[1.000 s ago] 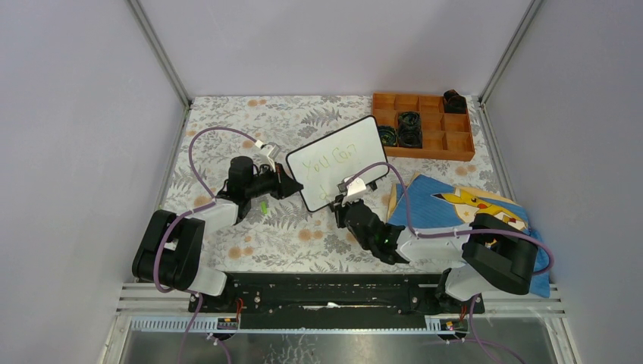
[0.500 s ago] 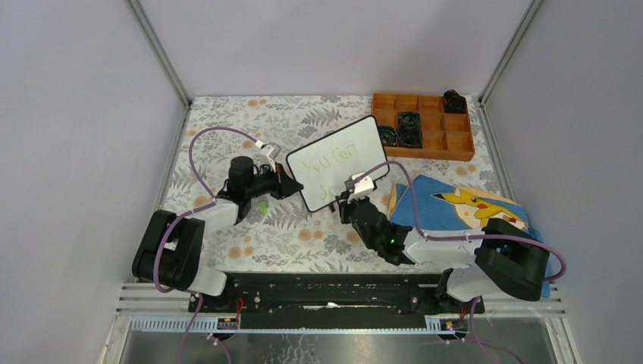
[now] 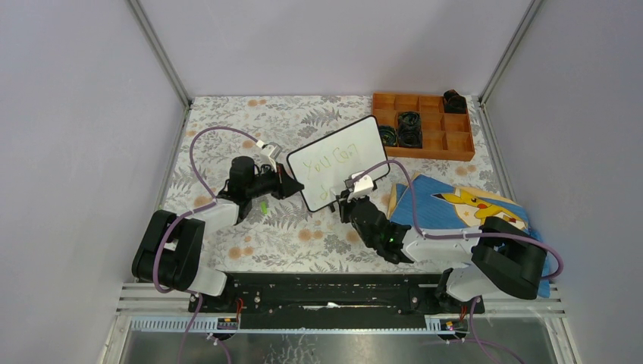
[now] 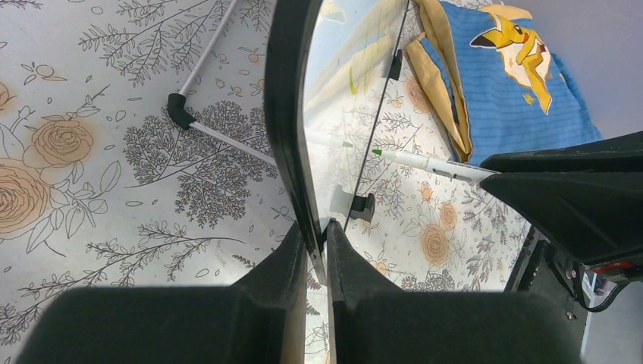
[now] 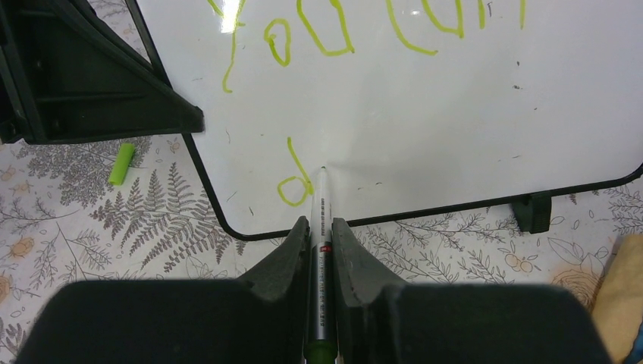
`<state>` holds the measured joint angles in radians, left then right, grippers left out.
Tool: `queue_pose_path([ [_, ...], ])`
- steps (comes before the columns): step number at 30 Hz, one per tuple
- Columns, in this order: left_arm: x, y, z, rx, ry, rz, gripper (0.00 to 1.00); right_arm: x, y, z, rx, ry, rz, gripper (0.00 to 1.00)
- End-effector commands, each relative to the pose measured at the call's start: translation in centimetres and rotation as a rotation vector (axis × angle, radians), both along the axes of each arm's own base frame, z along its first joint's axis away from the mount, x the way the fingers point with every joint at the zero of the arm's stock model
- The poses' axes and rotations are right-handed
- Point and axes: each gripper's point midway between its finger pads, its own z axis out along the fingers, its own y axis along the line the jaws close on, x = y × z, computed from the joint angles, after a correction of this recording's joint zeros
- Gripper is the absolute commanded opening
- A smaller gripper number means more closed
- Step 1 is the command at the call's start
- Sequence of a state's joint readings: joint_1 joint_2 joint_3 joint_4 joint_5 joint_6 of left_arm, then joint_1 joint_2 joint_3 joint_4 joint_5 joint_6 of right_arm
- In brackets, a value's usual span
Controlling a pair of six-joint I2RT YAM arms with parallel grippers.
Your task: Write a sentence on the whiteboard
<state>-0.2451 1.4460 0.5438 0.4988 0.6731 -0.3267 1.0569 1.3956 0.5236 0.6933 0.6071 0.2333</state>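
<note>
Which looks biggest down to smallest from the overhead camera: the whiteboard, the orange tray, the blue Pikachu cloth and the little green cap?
1. blue Pikachu cloth, largest even though partly hidden.
2-3. whiteboard and orange tray: they look about alike, and the board is propped nearer the camera, so no ranking between them.
4. green cap, by far the smallest.

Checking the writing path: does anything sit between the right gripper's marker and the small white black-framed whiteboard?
Nothing visible. The white marker in the right gripper points at bare whiteboard just right of the green d; the left gripper clamps its edge, aside.
</note>
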Motion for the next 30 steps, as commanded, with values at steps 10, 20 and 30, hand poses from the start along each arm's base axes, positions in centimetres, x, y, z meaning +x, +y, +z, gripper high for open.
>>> queue_pose_path([
  [10, -0.4, 0.9, -2.8, 0.107, 0.045, 0.023, 0.00, 0.8, 1.3, 0.9, 0.050, -0.002, 0.000, 0.00],
  [20, -0.4, 0.9, -2.9, 0.112, 0.046, 0.026, 0.00, 0.2, 0.5, -0.8, 0.017, 0.038, -0.002, 0.00],
  [30, -0.5, 0.9, -3.0, 0.115, 0.048, 0.026, 0.00, 0.2, -0.5, -1.2, -0.007, 0.043, -0.028, 0.00],
])
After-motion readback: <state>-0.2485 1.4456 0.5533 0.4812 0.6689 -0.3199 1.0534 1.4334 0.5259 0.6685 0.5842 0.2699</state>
